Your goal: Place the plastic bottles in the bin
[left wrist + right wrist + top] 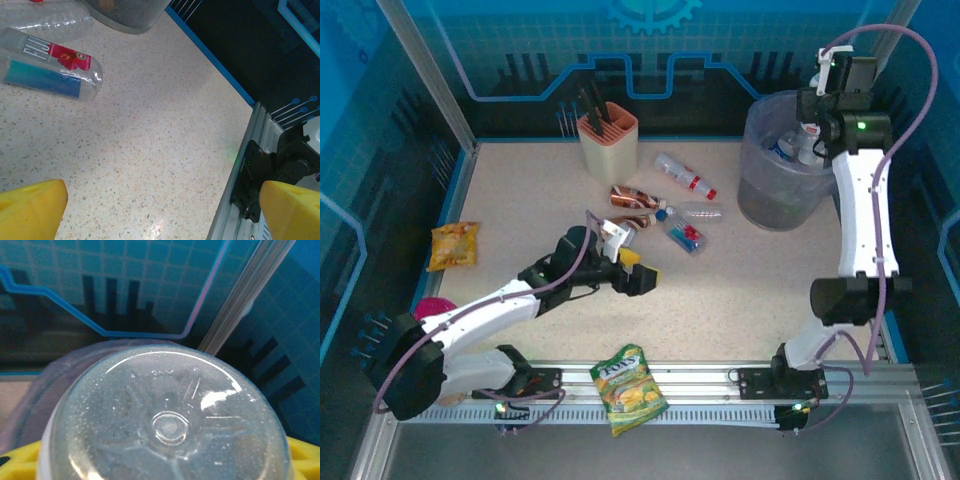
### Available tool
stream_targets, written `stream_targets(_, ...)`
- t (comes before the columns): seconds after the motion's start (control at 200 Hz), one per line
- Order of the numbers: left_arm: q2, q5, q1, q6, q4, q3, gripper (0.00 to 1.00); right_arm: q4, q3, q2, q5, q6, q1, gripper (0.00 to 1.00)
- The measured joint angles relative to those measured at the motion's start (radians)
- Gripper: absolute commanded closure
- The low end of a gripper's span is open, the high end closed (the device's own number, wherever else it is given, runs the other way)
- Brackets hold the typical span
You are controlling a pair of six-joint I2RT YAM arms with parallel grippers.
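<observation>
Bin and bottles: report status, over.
Right gripper shut on clear bottle, above bin. Left gripper open, empty, over table. At least five bottles lying on table. Nothing blocking.

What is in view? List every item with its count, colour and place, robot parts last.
plastic bottles: at least five, clear and brown with red or blue labels, lying mid-table
bin: one, grey with lavender liner, back right, more bottles inside
utensil holder: one, peach, holding black tools, back centre
yellow-orange snack bag: one, left side of the table
green-yellow snack bag: one, on the near rail
pink item: one, near left, partly hidden
table: one, speckled beige
left gripper: yellow fingers, open, empty, over mid-table
right gripper: yellow fingers, closed on a clear bottle, above the bin
</observation>
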Motion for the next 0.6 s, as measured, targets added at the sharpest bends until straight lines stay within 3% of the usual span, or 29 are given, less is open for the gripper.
stream_targets(0.22,-0.023,-0.028,0.0,0.0,-0.027,-0.007,0.01,-0.101,0.125,0.17,-0.014,-0.039,-0.018,0.69)
stream_targets(0.465,-0.023,-0.045,0.0,0.001,-0.062,-0.008,0.01,-0.192,0.146,0.316,-0.06,-0.043,-0.03,0.68)
stream_targets(0.6,-0.023,-0.056,0.0,0.003,-0.08,-0.008,0.01,-0.202,0.161,0.361,-0.078,-0.04,-0.047,0.62)
